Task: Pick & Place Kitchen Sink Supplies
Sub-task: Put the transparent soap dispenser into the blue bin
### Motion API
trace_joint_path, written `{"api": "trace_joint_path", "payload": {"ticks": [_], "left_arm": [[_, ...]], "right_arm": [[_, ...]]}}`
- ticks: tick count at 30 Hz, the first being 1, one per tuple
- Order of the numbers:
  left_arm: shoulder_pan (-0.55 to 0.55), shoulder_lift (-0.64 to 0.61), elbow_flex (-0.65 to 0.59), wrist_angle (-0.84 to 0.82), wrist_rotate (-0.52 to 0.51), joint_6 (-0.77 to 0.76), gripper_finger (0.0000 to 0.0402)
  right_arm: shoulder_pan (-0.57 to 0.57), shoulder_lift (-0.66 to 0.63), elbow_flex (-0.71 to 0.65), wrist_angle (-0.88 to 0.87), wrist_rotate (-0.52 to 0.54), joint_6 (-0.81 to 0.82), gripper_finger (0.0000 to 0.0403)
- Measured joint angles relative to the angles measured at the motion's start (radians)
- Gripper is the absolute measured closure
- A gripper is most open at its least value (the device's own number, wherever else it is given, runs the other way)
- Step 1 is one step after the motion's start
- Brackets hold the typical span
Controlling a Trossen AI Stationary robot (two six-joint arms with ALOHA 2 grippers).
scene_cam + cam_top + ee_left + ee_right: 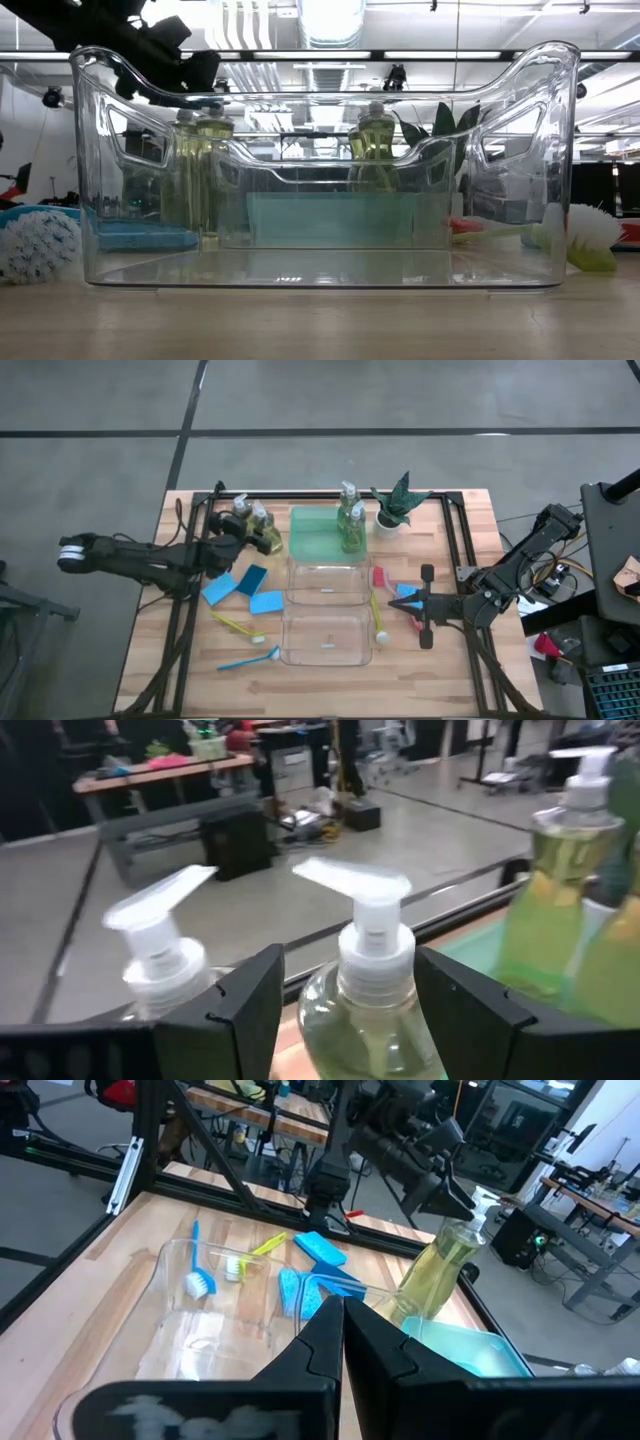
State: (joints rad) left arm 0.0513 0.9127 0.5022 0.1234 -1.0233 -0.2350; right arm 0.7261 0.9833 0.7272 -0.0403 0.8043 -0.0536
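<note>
**Ana:** Looking straight down, what is on the tabletop (180, 660)?

**Ben:** Two clear bins (326, 620) sit one behind the other in the middle, with a green tray (312, 532) behind them. Two pump bottles of yellow-green liquid (351, 520) stand at the tray's right edge, beside a small potted plant (397, 503). Two more pump bottles (254, 520) stand just left of the tray.

**Ana:** Where is the left arm?

**Ben:** It reaches in from the left, and the left pincer (232, 532) is at those two bottles. In its wrist view the fingers (247, 1010) stand apart on either side of one bottle's neck (372, 960), not pressing it.

**Ana:** And the right arm?

**Ben:** The right pincer (408, 605) hovers right of the bins, fingers closed together with nothing between them.

**Ana:** What else lies about?

**Ben:** Three blue sponges (246, 588) lie left of the bins. In front of them are a yellow brush (240, 627) and a blue brush (250, 658). Another yellow brush (377, 618) and a red brush (385, 582) lie right of the bins, near the right pincer.
</note>
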Motion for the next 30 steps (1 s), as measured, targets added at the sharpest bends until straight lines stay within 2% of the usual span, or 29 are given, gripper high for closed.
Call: {"api": "trace_joint_path", "payload": {"ticks": [8,14,23,26,30], "left_arm": [[0.018,0.013,0.000,0.069,0.024,0.032,0.0183],[0.074,0.069,0.000,0.087,0.091,0.013,0.0183],[0.086,0.098,0.000,0.174,0.092,0.047,0.0186],[0.086,0.094,0.000,0.176,0.091,0.045,0.0202],[0.087,0.099,0.000,0.174,0.092,0.041,0.0254]], "right_arm": [[0.000,0.000,0.000,0.002,0.000,0.000,0.0394],[0.000,0.000,0.000,0.002,0.000,-0.002,0.0394],[-0.001,0.000,-0.002,0.002,0.000,0.003,0.0394],[-0.001,0.000,-0.009,0.001,0.000,0.016,0.0394],[-0.001,0.000,-0.017,0.000,0.000,0.021,0.0394]]}}
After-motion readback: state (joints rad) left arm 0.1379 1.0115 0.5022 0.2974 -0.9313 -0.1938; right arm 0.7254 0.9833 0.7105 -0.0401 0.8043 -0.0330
